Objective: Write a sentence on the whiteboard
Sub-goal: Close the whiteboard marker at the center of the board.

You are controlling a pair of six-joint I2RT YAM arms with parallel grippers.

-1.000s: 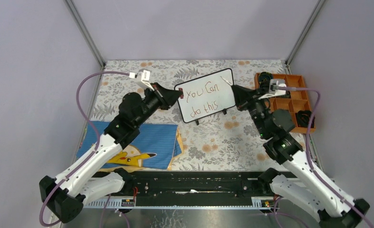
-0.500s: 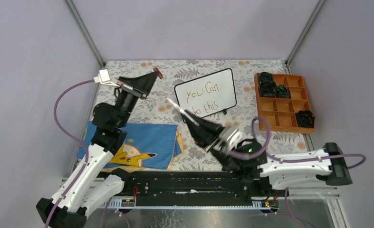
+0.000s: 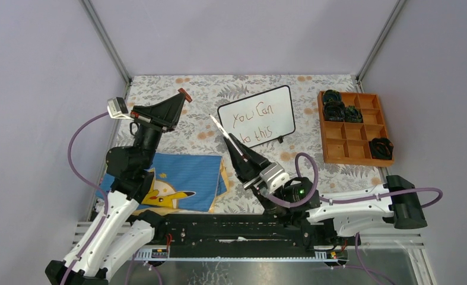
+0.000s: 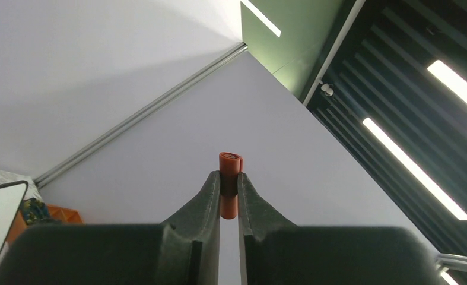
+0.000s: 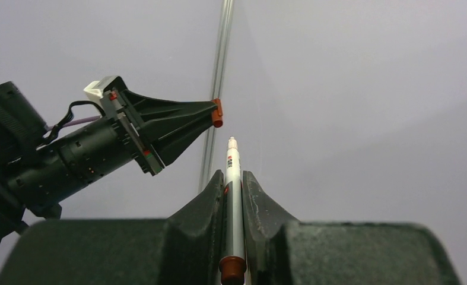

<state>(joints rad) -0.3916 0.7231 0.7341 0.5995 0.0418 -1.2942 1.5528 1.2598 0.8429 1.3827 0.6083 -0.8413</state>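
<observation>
The whiteboard (image 3: 281,98) stands at the back middle of the table, tilted, and bears the sentence (image 3: 253,124) "You Can do this" in reddish-brown marker on two lines. My left gripper (image 3: 183,93) is raised left of the board, shut on a small red-orange marker cap (image 4: 230,167); the cap also shows in the right wrist view (image 5: 217,113). My right gripper (image 3: 234,144) is lifted in front of the board, shut on a white marker (image 5: 233,178) that points up and away. Its tip (image 3: 212,117) is off the board.
An orange compartment tray (image 3: 345,151) with dark items stands at the right. A blue cloth with a yellow cartoon figure (image 3: 177,178) lies at the front left on the floral table cover (image 3: 314,160). Grey walls enclose the cell.
Both arms have pulled back from the board's edges and lifted. The right arm swung to the front middle with the marker; the left gripper rose to the left with the cap.
</observation>
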